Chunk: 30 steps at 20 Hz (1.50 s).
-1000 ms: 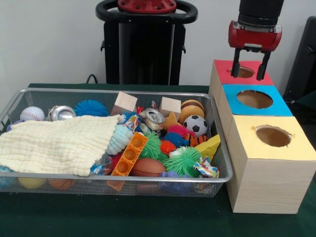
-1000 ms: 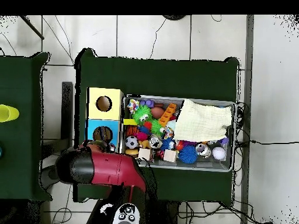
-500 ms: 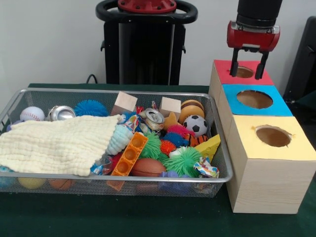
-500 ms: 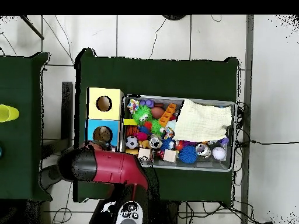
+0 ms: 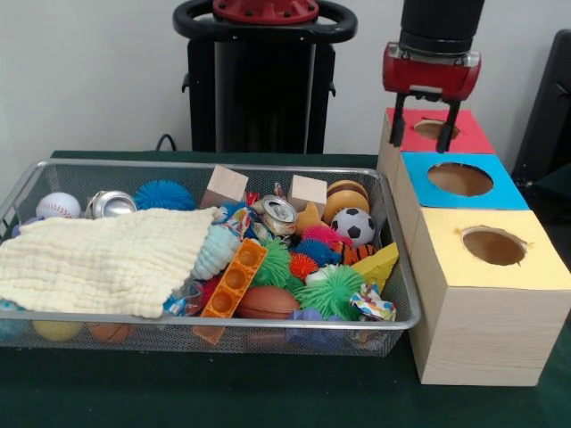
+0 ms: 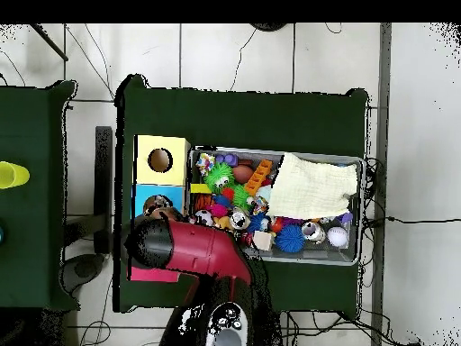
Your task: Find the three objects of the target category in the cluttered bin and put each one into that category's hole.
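- Right, gripper (image 5: 426,119) hangs above the near-left edge of the red box (image 5: 464,134) in the front view; fingers spread apart, nothing between them.
- Target category isn't shown, so I can't say which three objects count. All candidates sit in the wire bin (image 5: 397,267), none on the boxes.
- Key relation: in the front view the bin's contents lie down and to the left of the fingers, with the bin's right wall just beside the box row.
- Nearest clutter to the fingers, by my read: the soccer ball (image 5: 359,226), the burger-shaped toy (image 5: 346,197) and the wooden block (image 5: 308,192) at the bin's far right corner.
- The bin's long axis runs left-right in the front view; the yellow cloth (image 5: 98,259) covers its left half and likely hides more.
- Boxes run red, blue (image 5: 459,180), yellow (image 5: 493,247), each with an open top hole.
- Surface: dark green desk (image 5: 223,392). Overhead, the arm (image 6: 185,252) covers the red box.
- Risk: spiky balls are packed tightly; a grab may snag neighbours.
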Each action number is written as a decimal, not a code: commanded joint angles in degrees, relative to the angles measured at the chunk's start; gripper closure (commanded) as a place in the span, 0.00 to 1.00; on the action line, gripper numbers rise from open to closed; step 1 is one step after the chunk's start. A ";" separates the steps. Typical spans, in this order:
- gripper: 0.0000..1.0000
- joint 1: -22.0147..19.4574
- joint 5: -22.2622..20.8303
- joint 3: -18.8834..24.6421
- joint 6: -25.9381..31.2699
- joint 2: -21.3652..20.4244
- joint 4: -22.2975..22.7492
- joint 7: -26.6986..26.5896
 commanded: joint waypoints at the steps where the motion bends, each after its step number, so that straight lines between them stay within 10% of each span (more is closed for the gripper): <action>1: 0.00 -7.90 -4.76 5.58 -5.03 4.99 -6.47 -0.39; 13: 0.00 -22.32 -11.91 11.33 -10.02 5.37 -3.81 -2.97; 30: 0.00 -37.39 -25.78 19.76 -17.75 19.10 -18.08 -3.64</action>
